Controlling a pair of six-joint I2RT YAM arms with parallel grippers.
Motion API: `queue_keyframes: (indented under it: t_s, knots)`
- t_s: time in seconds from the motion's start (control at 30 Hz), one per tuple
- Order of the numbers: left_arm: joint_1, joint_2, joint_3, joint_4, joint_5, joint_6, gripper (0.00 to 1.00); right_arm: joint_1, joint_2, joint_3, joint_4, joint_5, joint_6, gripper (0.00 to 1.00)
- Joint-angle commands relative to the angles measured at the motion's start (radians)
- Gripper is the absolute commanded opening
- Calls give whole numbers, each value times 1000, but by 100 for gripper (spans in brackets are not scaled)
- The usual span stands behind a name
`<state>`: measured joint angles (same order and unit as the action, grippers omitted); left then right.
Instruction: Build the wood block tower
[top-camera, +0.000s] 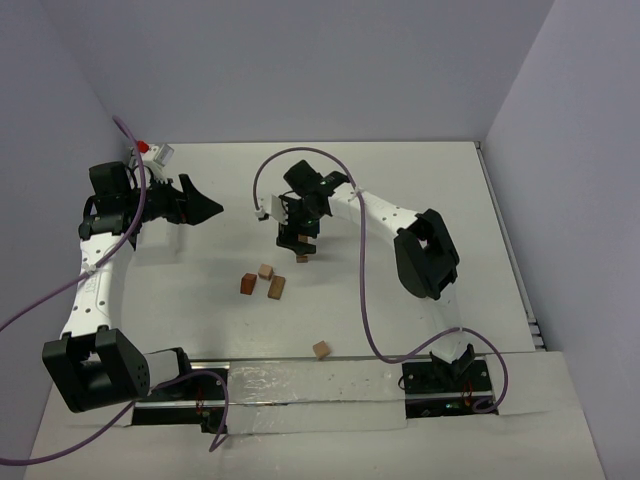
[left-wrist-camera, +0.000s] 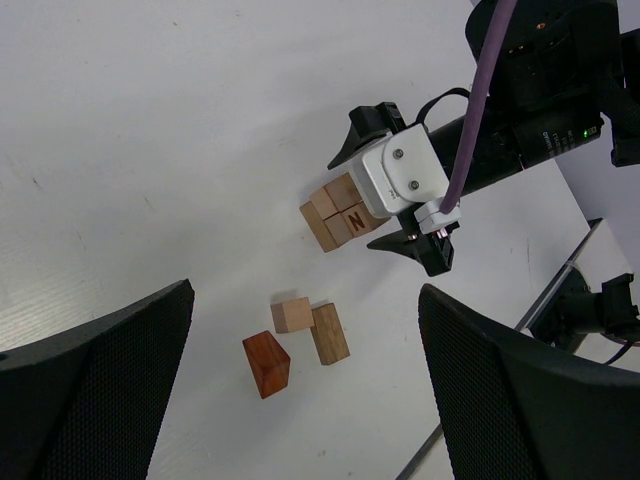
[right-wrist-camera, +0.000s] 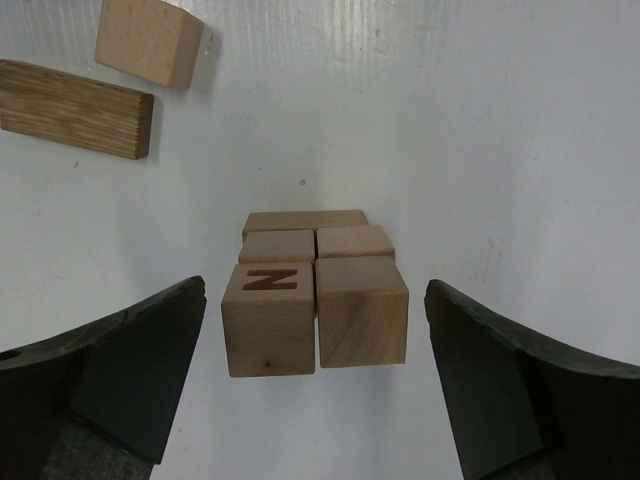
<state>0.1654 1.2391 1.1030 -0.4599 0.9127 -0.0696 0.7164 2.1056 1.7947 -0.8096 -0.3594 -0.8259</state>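
Note:
The tower (right-wrist-camera: 315, 300) is a compact stack of light tan wood blocks, two side by side at its near end, one stamped N (right-wrist-camera: 268, 318). My right gripper (right-wrist-camera: 315, 290) is open around it, one finger on each side with a small gap to the blocks. From above, that gripper (top-camera: 300, 245) covers most of the tower (top-camera: 302, 258). To the left lie three loose blocks: a reddish-brown one (left-wrist-camera: 266, 364), a pale cube (left-wrist-camera: 292, 314) and an oak cuboid (left-wrist-camera: 329, 333). My left gripper (left-wrist-camera: 306, 290) is open and empty, raised at the far left (top-camera: 210, 208).
One more tan block (top-camera: 321, 349) lies alone near the front edge. A small red and white part (top-camera: 155, 152) sits on my left arm's wrist. Grey walls close in the table on three sides. Purple cables loop over both arms.

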Motion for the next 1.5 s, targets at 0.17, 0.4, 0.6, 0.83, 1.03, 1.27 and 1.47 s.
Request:
queue_keyframes:
  t_s: [0.17,0.4,0.6,0.83,1.03,1.27,1.47]
  knots:
    - [7,-1,3,27,22,16,99,17,-19,38,19,-12,10,100]
    - [7,-4,8,25,9,26,99,35,-80,80,-4,-34,34,100]
    - [6,-33,-7,30,4,51,99,49,-174,175,-28,-70,75,100]
    - [6,-76,-53,36,67,165,99,54,-287,227,-32,-72,120,100]
    - [1,-46,-79,-135,85,556,96,11,-450,97,19,-109,212,100]
    - [-137,113,-3,-411,-18,1030,90,-117,-615,-233,87,-149,361,100]
    - [-294,178,-39,-358,-102,1173,86,-203,-751,-471,164,-158,434,100]
